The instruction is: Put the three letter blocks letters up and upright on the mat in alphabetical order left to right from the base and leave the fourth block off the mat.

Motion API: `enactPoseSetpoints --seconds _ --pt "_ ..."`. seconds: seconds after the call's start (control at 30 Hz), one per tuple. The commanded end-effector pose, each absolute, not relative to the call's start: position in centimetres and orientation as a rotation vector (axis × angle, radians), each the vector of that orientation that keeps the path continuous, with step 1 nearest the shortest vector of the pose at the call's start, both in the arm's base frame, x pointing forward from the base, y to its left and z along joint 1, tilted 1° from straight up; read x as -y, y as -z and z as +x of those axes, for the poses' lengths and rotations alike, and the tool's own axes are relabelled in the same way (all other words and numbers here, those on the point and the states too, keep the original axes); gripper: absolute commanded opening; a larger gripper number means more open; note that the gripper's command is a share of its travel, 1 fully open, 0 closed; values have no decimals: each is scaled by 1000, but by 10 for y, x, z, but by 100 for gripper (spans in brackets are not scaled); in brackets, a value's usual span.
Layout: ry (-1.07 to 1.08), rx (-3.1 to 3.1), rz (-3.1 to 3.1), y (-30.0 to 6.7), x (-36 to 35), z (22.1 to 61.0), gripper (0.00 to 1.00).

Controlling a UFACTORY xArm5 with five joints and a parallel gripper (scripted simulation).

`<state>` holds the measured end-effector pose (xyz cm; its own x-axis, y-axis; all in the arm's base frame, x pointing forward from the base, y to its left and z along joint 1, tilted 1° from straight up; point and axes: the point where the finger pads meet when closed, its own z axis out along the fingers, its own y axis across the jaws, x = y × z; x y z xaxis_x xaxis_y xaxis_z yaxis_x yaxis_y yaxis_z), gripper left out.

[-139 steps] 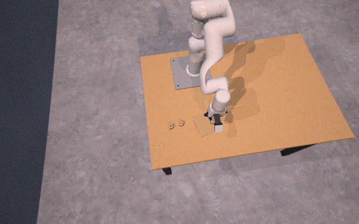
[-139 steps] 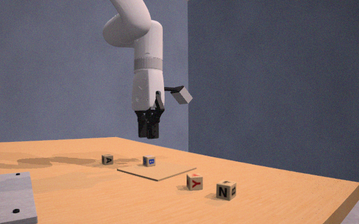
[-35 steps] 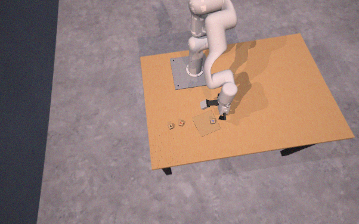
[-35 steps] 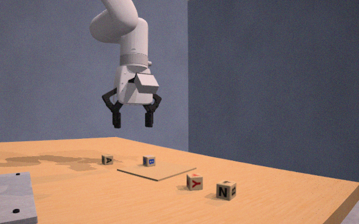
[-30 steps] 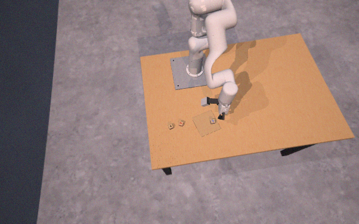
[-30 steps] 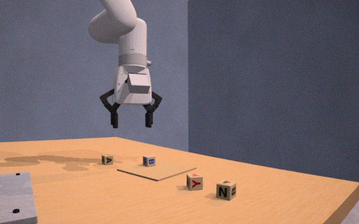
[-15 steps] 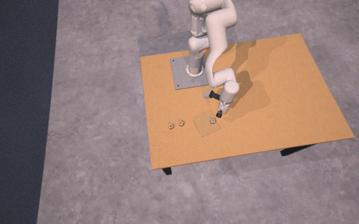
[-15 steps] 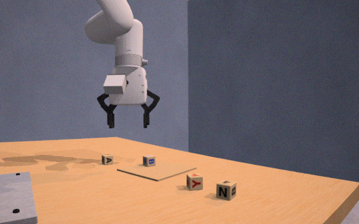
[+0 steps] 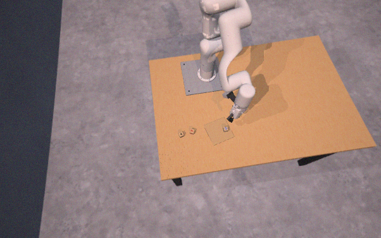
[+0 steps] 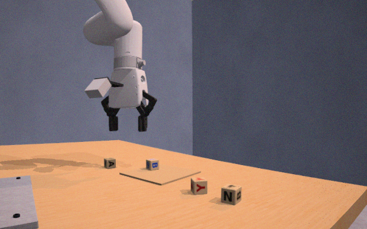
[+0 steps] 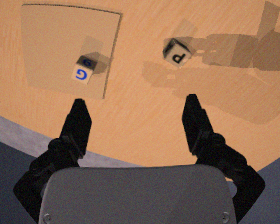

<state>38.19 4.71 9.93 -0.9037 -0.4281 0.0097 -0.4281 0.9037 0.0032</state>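
With the black two-fingered claw (image 9: 230,118) (image 10: 128,130) (image 11: 135,107) spread wide and holding nothing, hangs well above the orange-brown wooden table (image 9: 295,111) (image 10: 102,207) (image 11: 141,30).

Counts, at most, as one placement of three so far. Below the claw and off to one side, shows the thin square tan mat (image 9: 214,130) (image 10: 163,176) (image 11: 51,45), lying flat, with the pale wooden cube lettered in blue (image 9: 226,128) (image 10: 152,164) (image 11: 82,72) fully on it, near the edge closest to the claw. Reads as G on the face seemingly uppermost; cannot tell for certain whether upright from the base.

Below the claw, off the mat, lies the pale wooden cube lettered in black, with A and P on its sides or top (image 10: 110,163) (image 11: 177,53). Cannot settle from here which face is up.

Across the mat from the claw, well apart from it, rest two more on bare table: the pale wooden cube with a red Y (image 9: 192,130) (image 10: 199,186), and just beyond, the pale wooden cube with a black N on one side (image 9: 181,134) (image 10: 231,195).

Leaves two lettered cubes to bring over, then turning where needed, ordering and spacing to check, and a final retreat. Requires keeping the odd cube off the mat; probably calls first for settling which that is.
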Motion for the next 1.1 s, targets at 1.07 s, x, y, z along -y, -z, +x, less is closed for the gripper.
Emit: enactPoseSetpoints --seconds 1.07 --pt "-4 3001 -913 -98 -69 367 100"
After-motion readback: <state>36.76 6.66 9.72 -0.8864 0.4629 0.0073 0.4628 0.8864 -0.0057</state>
